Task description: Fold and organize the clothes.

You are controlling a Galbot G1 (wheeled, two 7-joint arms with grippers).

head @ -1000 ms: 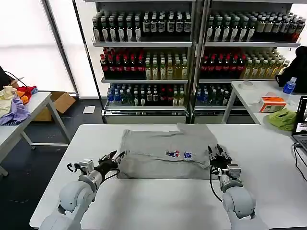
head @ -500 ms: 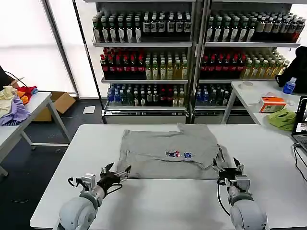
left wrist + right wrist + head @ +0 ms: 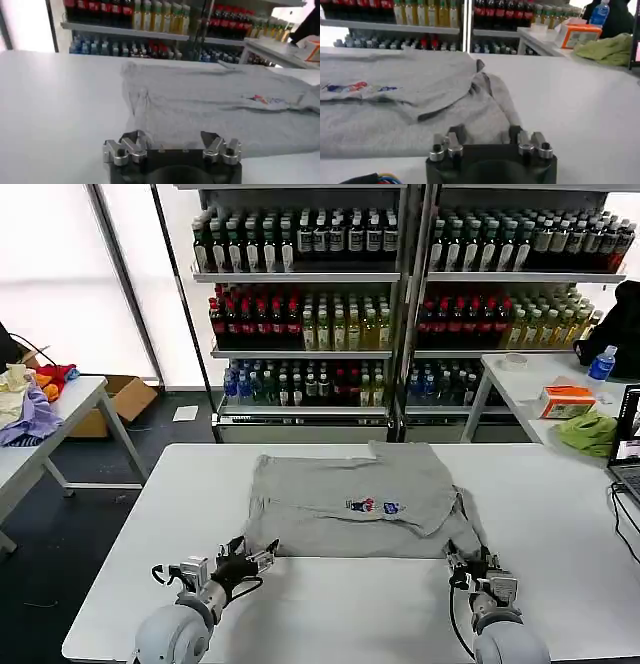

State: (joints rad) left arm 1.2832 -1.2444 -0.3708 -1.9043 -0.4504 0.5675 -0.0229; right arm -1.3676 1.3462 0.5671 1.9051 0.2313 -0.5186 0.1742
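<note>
My left gripper (image 3: 252,562) sits spread at the shirt's (image 3: 350,499) near left corner, clear of cloth. My right gripper (image 3: 473,567) is spread too, just off the near right corner. The grey shirt lies partly folded mid-table (image 3: 560,484), right sleeve rumpled. Risk as I judge it: fingers skating over the hem, pinching one layer only and dragging the fold crooked.

grey shirt (image 3: 350,499) (multicoloured chest print), white table (image 3: 330,604)

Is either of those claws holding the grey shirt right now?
No. In the head view the left gripper and right gripper both sit open on the near side of the shirt, gripping nothing.
</note>
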